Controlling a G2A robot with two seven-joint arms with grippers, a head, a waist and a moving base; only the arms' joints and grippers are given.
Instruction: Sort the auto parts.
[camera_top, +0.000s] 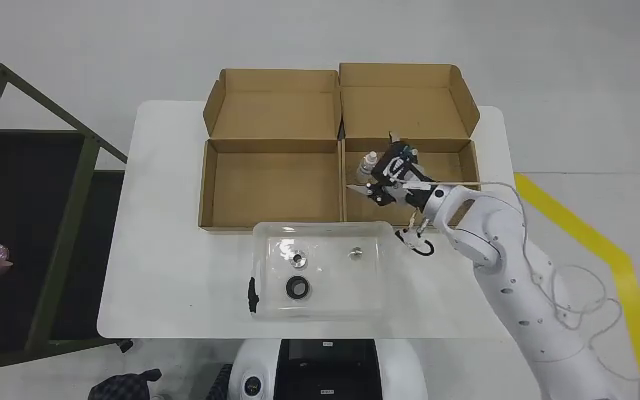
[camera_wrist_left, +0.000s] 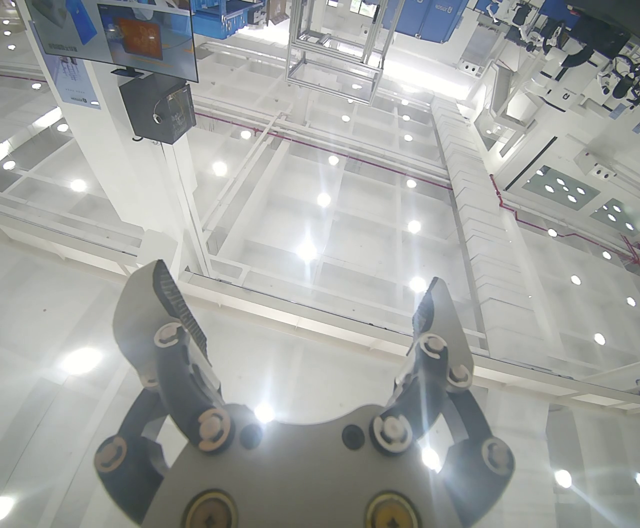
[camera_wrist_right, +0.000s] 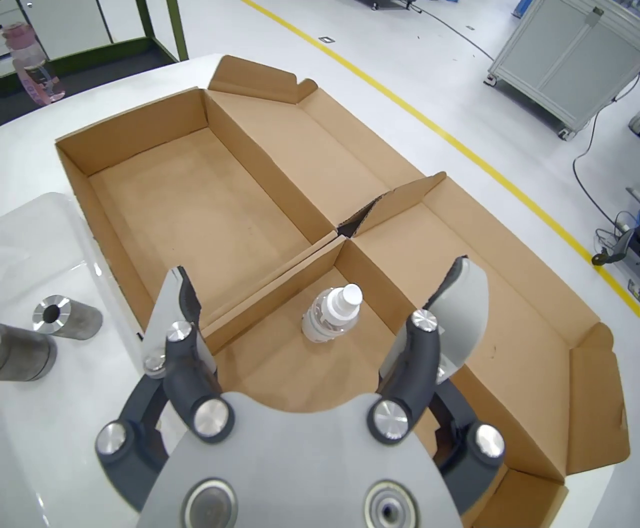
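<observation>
Hovering over the right-hand cardboard box (camera_wrist_right: 500, 350), the right gripper (camera_wrist_right: 321, 270) holds its jaws wide apart and empty. A small white bottle (camera_wrist_right: 332, 315) sits on the box floor just beyond the fingertips. The left gripper (camera_wrist_left: 297, 280), likewise spread and empty, points at the ceiling. Unsorted parts lie in the clear tray (camera_top: 262, 270): a steel sleeve (camera_wrist_right: 67, 317) and a dark ring (camera_top: 297, 288). The sleeve looks heavy, rigid and slick, so pinching across its round wall at mid-length seems safest.

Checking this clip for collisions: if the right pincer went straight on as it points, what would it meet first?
Probably the small clear plastic bottle with a white cap in the brown cardboard box; depth is unclear.
</observation>
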